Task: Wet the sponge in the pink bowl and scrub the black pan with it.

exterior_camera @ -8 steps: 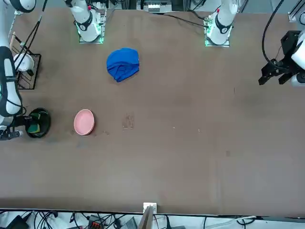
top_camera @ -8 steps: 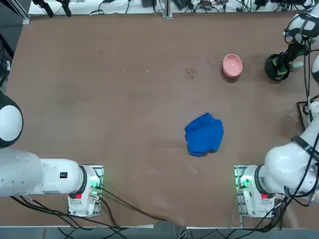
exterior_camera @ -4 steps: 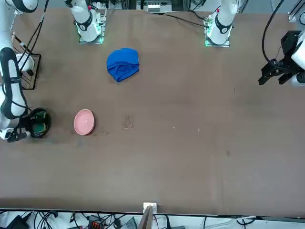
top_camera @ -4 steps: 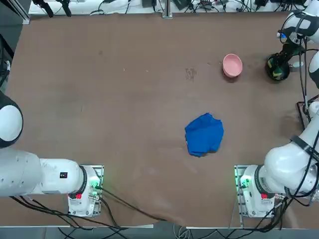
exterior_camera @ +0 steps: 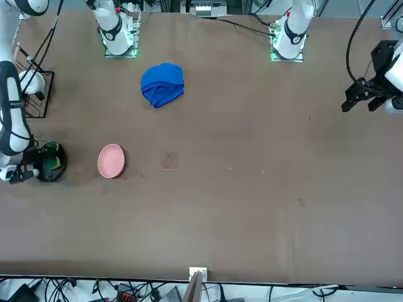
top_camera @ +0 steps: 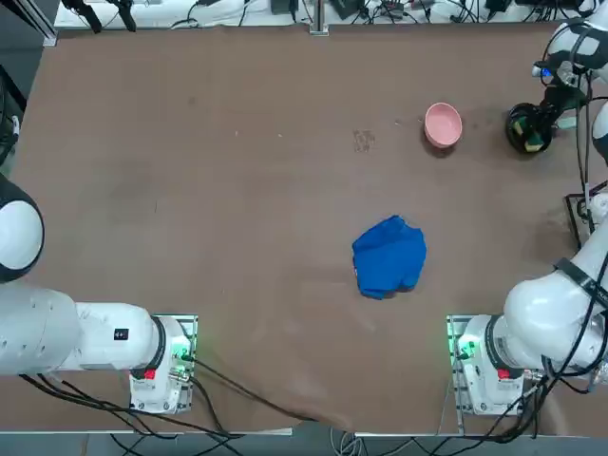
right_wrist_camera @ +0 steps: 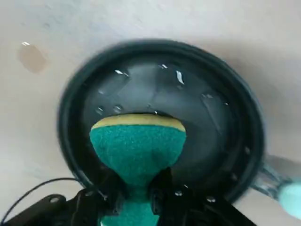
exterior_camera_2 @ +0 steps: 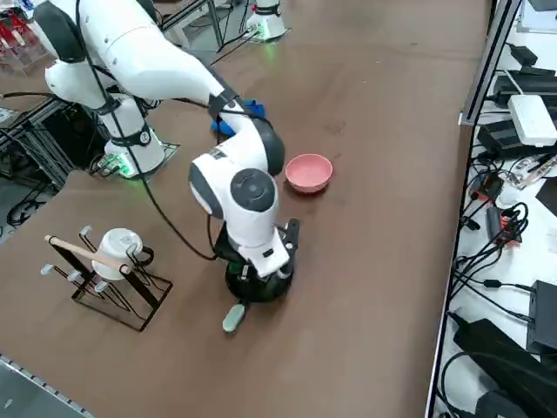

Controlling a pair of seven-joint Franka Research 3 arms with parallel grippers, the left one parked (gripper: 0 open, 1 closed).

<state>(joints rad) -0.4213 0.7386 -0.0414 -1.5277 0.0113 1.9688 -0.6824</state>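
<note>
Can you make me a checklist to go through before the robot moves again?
1. Sponge held: ok, the right gripper pinches it.
2. Sponge over the pan: ok, its yellow edge is inside the rim.
3. Pan wet: ok, drops shine in it.
4. Pink bowl out of the way: ok, it stands apart from the pan.
5. Blue cloth away from the scrubbing: ok, it lies well off.
6. Sponge pressing on the pan's bottom: cannot tell, the pictures don't settle it.
</note>
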